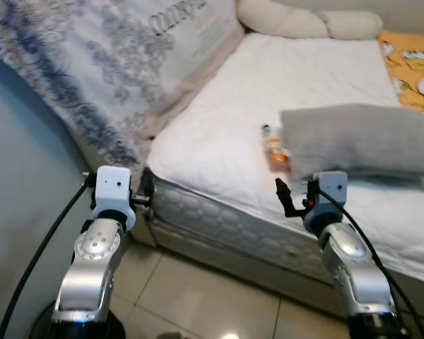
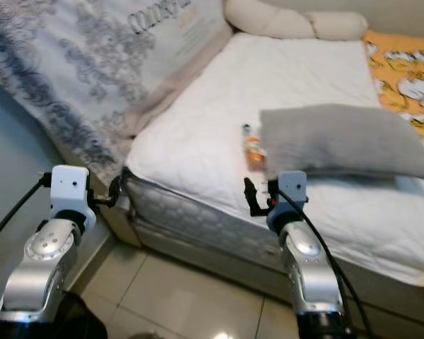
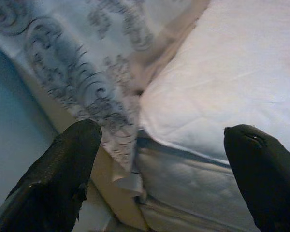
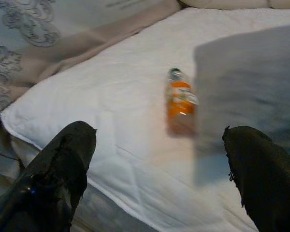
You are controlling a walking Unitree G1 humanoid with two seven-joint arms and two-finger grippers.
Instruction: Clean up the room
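1. Bed (image 1: 219,134): I see a white quilted mattress cover, with tiled floor (image 1: 198,296) below its near edge.
2. Bottle (image 1: 273,149): orange, with a green cap, lying on its side on the bed, touching the grey pillow's near-left edge.
3. Grey pillow (image 1: 360,141): lies flat on the bed, to the right of the bottle.
4. Patterned bedding (image 1: 106,63): heaped along the bed's left side.
5. Cream bolster (image 1: 304,21): at the head of the bed.
6. Left gripper (image 3: 159,159): my view shows its fingers spread wide, holding nothing, near the bed's left corner.
7. Right gripper (image 4: 159,169): fingers spread wide, holding nothing, facing the bottle, apart from it.
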